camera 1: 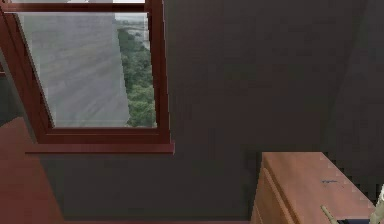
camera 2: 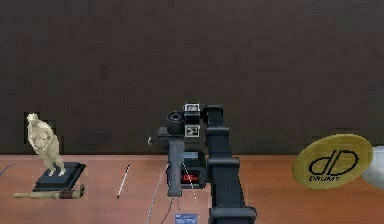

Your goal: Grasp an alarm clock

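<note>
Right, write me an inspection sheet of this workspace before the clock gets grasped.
Surface: wooden tabletop.
Job's things: small dark thing with a red patch, by the fingers; possibly the alarm clock, too small to be sure.
Clutter: pale statue on a dark base, thin pen, gold disc.
Fingers: at the small dark thing on the tabletop; cannot tell whether they hold anything.
Cables: thin pale lines beside the arm; cannot tell what they are.
Surroundings: dark wall, red-framed window.
</note>
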Available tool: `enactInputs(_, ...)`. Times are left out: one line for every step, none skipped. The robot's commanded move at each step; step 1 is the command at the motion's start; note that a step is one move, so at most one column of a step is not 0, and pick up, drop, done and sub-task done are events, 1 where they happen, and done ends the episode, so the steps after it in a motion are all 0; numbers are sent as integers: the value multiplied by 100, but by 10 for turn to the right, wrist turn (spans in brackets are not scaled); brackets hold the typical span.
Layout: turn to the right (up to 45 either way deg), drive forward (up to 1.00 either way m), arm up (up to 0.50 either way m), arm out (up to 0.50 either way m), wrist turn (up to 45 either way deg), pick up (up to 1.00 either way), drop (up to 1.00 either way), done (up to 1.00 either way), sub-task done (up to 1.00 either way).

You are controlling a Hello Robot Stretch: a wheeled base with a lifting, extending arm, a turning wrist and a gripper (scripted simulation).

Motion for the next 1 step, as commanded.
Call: enactInputs(0,0,0,0,450,0,0,0,0)
